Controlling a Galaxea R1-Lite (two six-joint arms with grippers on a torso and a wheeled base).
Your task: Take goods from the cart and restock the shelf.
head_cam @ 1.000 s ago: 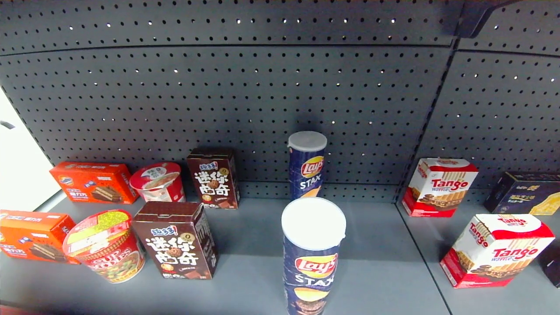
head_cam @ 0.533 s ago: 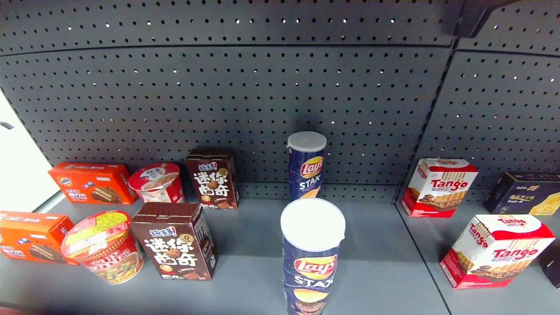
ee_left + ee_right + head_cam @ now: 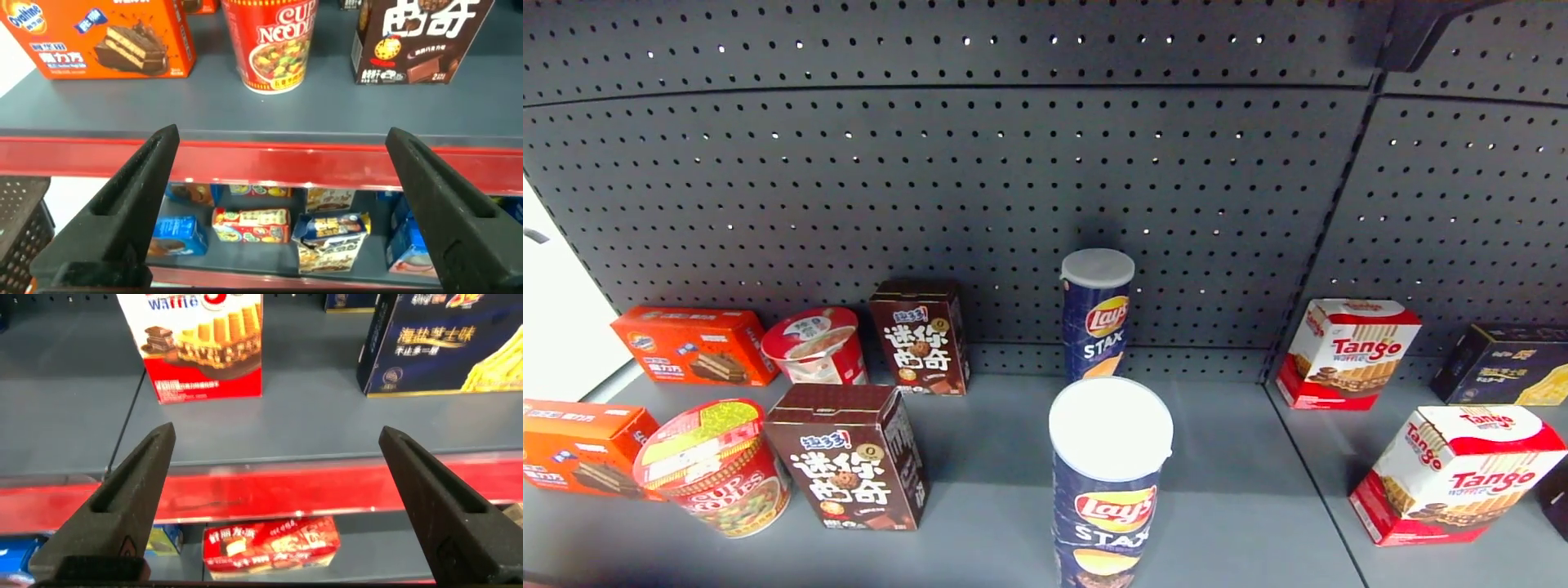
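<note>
Two cans stand upright mid-shelf, the rear can by the back wall and the front can near the front edge, labels out, likely as display stock. Your left claw and right claw gape wide and empty, pointed at the red lip: left toward the cup, right toward the wafer box.
</note>
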